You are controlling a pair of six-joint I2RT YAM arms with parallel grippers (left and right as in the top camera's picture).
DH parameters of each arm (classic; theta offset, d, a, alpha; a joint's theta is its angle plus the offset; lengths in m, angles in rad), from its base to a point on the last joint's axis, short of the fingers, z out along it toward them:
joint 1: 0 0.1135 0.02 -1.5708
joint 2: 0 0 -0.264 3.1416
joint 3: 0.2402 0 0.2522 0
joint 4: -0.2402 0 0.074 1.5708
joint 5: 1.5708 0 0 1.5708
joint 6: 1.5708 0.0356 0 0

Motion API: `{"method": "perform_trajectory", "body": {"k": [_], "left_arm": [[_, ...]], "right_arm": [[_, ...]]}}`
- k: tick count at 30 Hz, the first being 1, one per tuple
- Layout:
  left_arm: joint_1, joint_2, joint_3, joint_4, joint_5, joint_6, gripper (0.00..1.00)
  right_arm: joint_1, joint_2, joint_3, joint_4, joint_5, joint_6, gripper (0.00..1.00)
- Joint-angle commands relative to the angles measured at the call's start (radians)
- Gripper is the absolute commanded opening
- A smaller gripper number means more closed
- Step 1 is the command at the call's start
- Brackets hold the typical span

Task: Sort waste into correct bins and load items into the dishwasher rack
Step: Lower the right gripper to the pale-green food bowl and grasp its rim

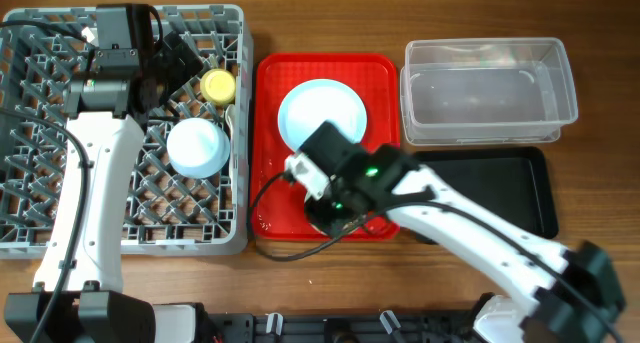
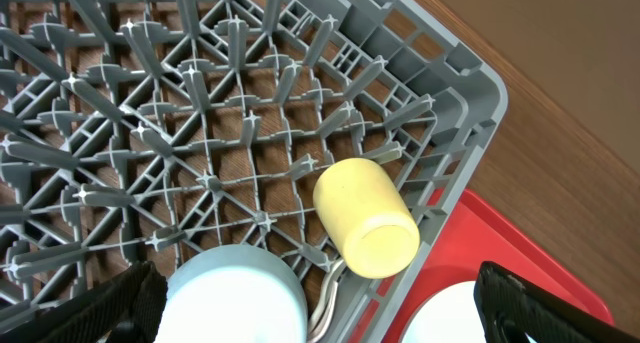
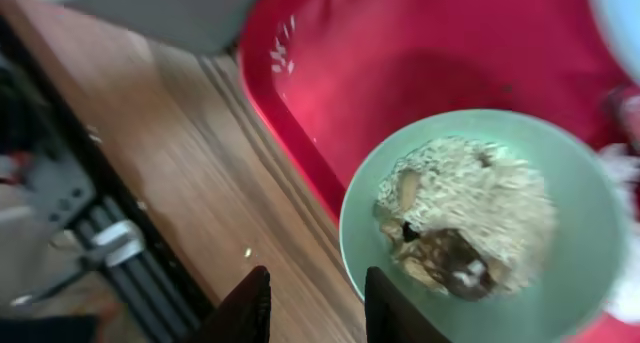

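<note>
Green bowl (image 3: 585, 273) beside nearly-closed right gripper (image 3: 315, 283), grip unclear, left gripper (image 2: 320, 295) wide apart

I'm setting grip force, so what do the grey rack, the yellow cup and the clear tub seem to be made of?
The grey rack: moulded hard plastic, matte; uniform grey pegs and lattice. The yellow cup: probably plastic, opaque, smooth, faint sheen. The clear tub: thin transparent plastic, glossy; the table shows through it.
</note>
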Motion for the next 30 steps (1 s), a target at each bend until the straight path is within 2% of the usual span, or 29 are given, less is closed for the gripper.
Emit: {"method": "perform_trajectory", "body": {"k": [1, 10, 13, 17, 23, 28, 30], "left_arm": [[0.005, -0.009, 0.012, 0.002, -0.006, 0.011, 1.0], [0.005, -0.009, 0.012, 0.002, -0.006, 0.011, 1.0], [0.005, -0.009, 0.012, 0.002, -0.006, 0.011, 1.0], [0.005, -0.009, 0.012, 0.002, -0.006, 0.011, 1.0], [0.005, -0.009, 0.012, 0.002, -0.006, 0.011, 1.0], [0.005, -0.009, 0.012, 0.002, -0.006, 0.011, 1.0], [0.005, -0.009, 0.012, 0.002, -0.006, 0.011, 1.0]], "right_arm": [[0.039, 0.092, -0.018, 0.019, 0.061, 0.016, 0.32], [0.042, 0.211, -0.042, 0.074, 0.061, 0.016, 0.31], [0.042, 0.213, -0.042, 0.077, 0.061, 0.016, 0.2], [0.042, 0.215, -0.06, 0.086, 0.061, 0.016, 0.19], [0.042, 0.214, -0.074, 0.1, 0.06, 0.017, 0.05], [0.035, 0.208, -0.011, 0.063, 0.07, 0.045, 0.04], [0.033, 0.203, 0.044, 0.008, 0.148, 0.073, 0.04]]}}
